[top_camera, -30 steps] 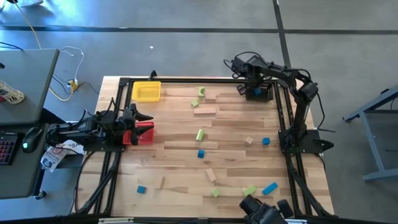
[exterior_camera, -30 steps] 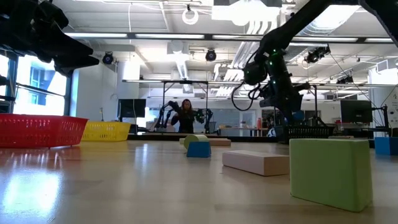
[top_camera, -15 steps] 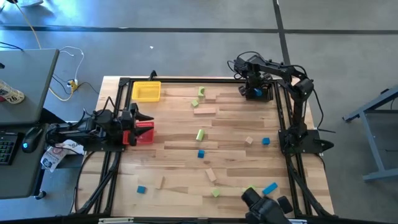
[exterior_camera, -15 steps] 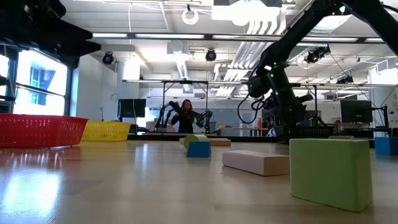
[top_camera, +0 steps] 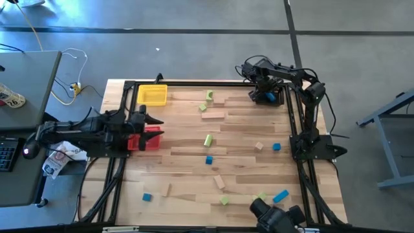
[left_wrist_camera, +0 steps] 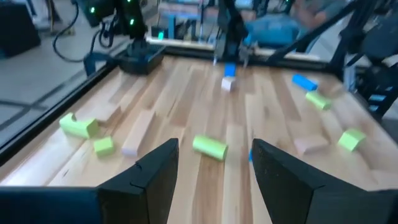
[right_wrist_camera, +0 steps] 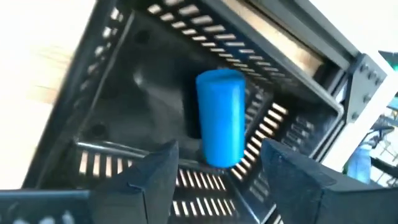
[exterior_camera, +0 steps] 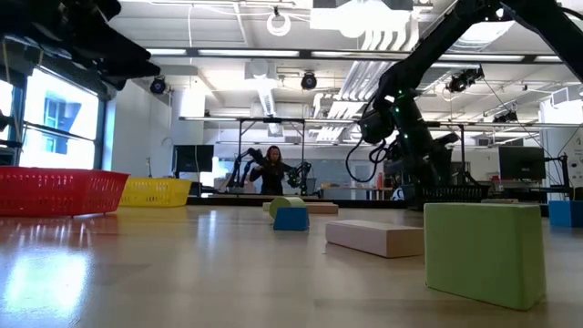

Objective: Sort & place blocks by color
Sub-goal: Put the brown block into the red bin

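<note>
Blue, light green and tan blocks lie scattered on the wooden table (top_camera: 194,168); among them are a green cylinder (top_camera: 208,140), a blue cube (top_camera: 209,159) and a tan bar (top_camera: 213,115). My right gripper (top_camera: 264,91) hangs open over the black bin (top_camera: 277,97) at the far right corner. In the right wrist view a blue cylinder (right_wrist_camera: 221,118) lies on the floor of the black bin (right_wrist_camera: 124,93), beyond my open gripper (right_wrist_camera: 221,177). My left gripper (top_camera: 154,122) is open above the red bin (top_camera: 149,139) and holds nothing; it (left_wrist_camera: 214,168) faces across the table.
A yellow bin (top_camera: 152,95) sits at the far left corner, beyond the red bin. Part of another dark robot arm reaches in at the near edge by a green block (top_camera: 260,196) and a blue bar (top_camera: 281,195). A black frame (top_camera: 294,123) borders the table. A person (exterior_camera: 271,169) stands far behind.
My right gripper has come down a little over the black bin and is still moving. My left gripper has risen a little, above the red bin. No block on the table has moved.
</note>
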{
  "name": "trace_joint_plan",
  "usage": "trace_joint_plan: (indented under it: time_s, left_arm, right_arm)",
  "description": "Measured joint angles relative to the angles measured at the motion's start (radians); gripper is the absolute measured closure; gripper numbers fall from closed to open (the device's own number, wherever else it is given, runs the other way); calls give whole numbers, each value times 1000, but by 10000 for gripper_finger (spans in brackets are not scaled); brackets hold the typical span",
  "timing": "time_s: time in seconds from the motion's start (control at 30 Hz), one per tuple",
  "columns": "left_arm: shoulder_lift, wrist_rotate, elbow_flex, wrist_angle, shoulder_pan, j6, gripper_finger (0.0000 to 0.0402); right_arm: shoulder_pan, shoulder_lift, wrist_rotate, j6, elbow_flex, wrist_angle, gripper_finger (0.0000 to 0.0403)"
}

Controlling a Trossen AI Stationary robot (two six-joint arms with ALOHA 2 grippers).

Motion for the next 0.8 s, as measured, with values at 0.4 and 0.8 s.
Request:
trace_joint_plan:
  time_s: [0.4, 0.8]
  left_arm:
    - [308, 23, 304, -309, -4, -35, 212]
    - [510, 84, 453, -471, -211, -339, 212]
  right_arm:
    - [103, -120, 19, 34, 0, -20, 183]
    - [312, -239, 68, 125, 0, -12, 183]
